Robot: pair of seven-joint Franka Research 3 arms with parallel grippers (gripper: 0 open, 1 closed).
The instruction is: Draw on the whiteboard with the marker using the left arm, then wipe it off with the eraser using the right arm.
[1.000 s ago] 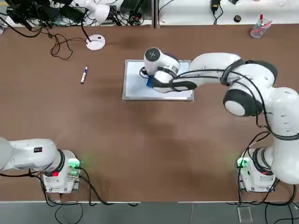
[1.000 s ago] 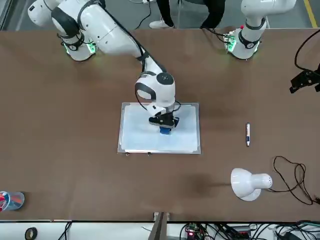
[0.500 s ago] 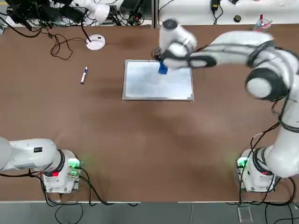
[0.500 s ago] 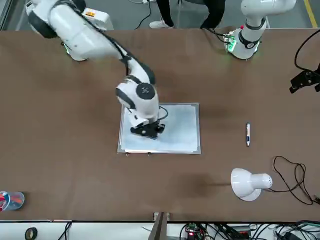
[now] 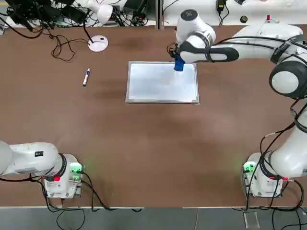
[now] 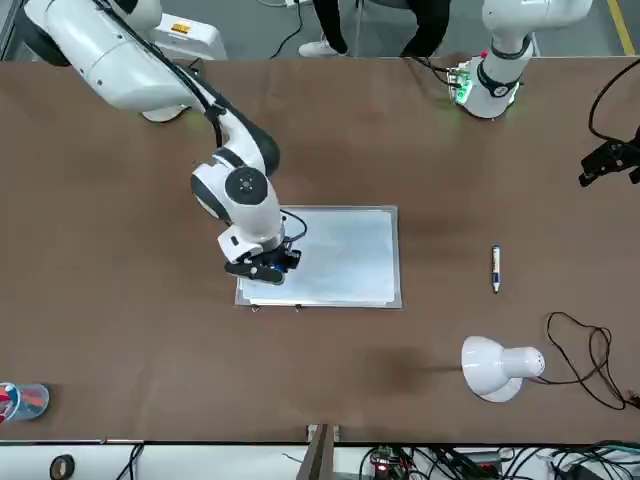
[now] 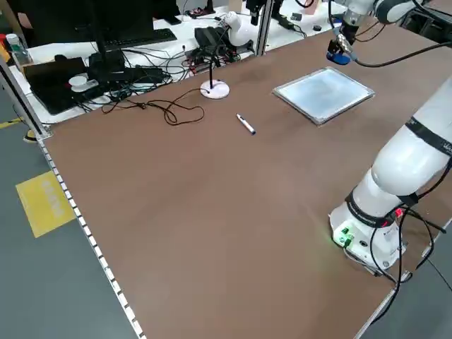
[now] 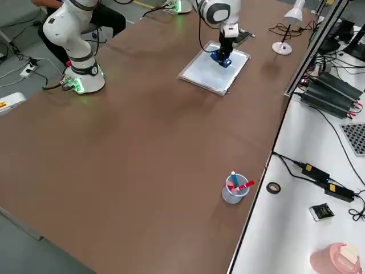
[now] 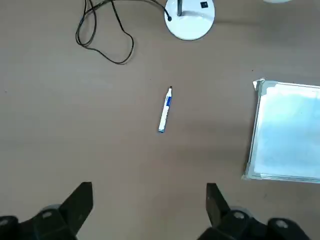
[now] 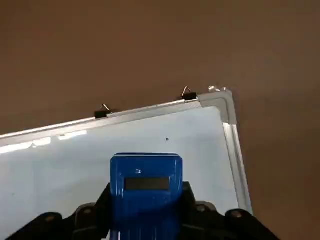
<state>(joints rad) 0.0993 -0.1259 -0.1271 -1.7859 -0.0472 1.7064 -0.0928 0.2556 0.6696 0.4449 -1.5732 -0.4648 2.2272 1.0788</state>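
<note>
the eraser (image 5: 179, 64) sits clamped in the right gripper (image 10: 145, 200) over the whiteboard's (image 5: 158, 84) far right corner, so the unwiped board stretches toward the robot and its left. the right wrist view shows that corner's frame close by; the top view does too. the marker (image 5: 86, 76) lies on the surface well left, and the left gripper (image 9: 148, 206) hangs wide open.
</note>
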